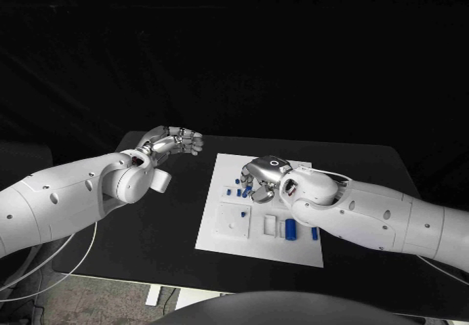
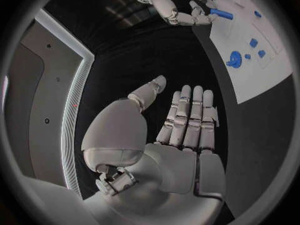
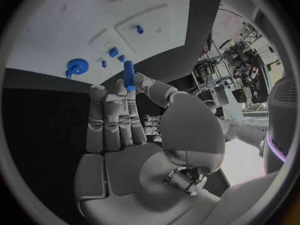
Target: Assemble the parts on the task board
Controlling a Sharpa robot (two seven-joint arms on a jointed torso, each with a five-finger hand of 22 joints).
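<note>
Head view first: the right hand (image 1: 262, 177) sits over the upper middle of the task board (image 1: 227, 230), fingers curled down toward it. A bit of blue peeks out by the fingers, but the hand hides most of that spot, so the hold isn't clear from here. More blue parts (image 1: 290, 229) lie in the recesses lower down on the board, partly covered by the right arm. The left hand (image 1: 174, 143) is off to the board's left above the black surface (image 1: 156, 237), fingers loosely curled with nothing in them. Everything past the surface is just dark.

Left wrist view: the left hand's fingers (image 2: 189, 116) are straight and pressed side by side, thumb sticking out apart, holding nothing, with the dark surface beneath. Far off, the right hand (image 2: 181, 7) pinches a blue cylinder (image 2: 222, 14) at the board's edge, and a round blue part (image 2: 235, 59) plus a few small ones lie on the white plate.

Right wrist view: the right hand's fingers (image 3: 115, 117) are held close together, and the blue cylinder (image 3: 129, 77) is pinched upright between thumb and fingertips, just over the board's near edge. Beyond it are a round blue part (image 3: 77, 66) and small blue bits. Cluttered lab equipment shows at the side, too blurry to make out.
</note>
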